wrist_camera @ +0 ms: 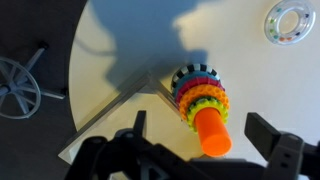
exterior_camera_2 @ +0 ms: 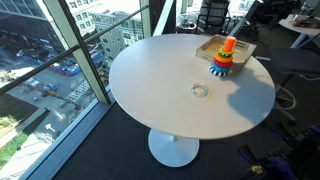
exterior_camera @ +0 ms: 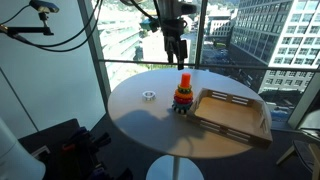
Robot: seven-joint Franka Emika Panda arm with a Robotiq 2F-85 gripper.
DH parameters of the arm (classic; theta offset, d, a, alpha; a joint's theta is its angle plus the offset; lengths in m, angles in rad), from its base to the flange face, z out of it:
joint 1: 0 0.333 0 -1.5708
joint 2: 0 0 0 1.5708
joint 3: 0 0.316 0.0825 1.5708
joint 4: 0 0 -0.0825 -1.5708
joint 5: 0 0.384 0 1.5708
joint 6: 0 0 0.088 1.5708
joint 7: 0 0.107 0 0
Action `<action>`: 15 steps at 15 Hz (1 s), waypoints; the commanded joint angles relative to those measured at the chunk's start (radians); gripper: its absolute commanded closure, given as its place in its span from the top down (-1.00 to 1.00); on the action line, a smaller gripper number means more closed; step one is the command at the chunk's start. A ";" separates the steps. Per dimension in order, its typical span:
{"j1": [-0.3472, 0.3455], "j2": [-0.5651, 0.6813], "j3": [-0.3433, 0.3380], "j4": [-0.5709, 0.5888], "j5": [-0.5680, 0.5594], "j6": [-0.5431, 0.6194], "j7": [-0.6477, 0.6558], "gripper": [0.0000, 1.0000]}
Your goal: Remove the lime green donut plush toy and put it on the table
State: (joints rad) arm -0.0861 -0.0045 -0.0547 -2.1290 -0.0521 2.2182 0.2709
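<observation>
The hand (exterior_camera: 177, 58) hangs well above the stacking toy (exterior_camera: 183, 96) with its fingers spread wide and nothing between them. In the wrist view the two fingers sit on either side of the orange cone peg (wrist_camera: 211, 135).

The lime green donut plush toy (wrist_camera: 203, 101) is threaded on that peg, apparently the uppermost ring. Red and dark rings lie beneath it. The stack stands on the round white surface (exterior_camera: 135, 115), just beside the wooden tray (exterior_camera: 236, 114). A small white ring (exterior_camera: 148, 96) lies apart on the far side of the stack from the tray.

The step in hand looks like the descent to grasp. To do it well:
- Keep the hand centred over the peg, so the fingers come down on opposite sides of the green ring's rim.
- Stop before the fingertips reach the ring below.
- Pinch gently, since the plush will probably squash and could slip.
- Lift straight up along the peg, because a slanted pull may tip the whole stack towards the tray.
- Set the ring down on the bare patch between the stack and the white ring.
</observation>
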 commanded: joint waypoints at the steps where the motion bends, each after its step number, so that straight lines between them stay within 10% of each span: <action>1: 0.006 0.055 -0.006 0.016 -0.003 0.016 0.037 1.00; 15: 0.046 0.244 -0.001 0.102 0.000 0.175 -0.076 1.00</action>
State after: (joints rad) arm -0.0492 0.1949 -0.0538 -2.0779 -0.0520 2.3822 0.2206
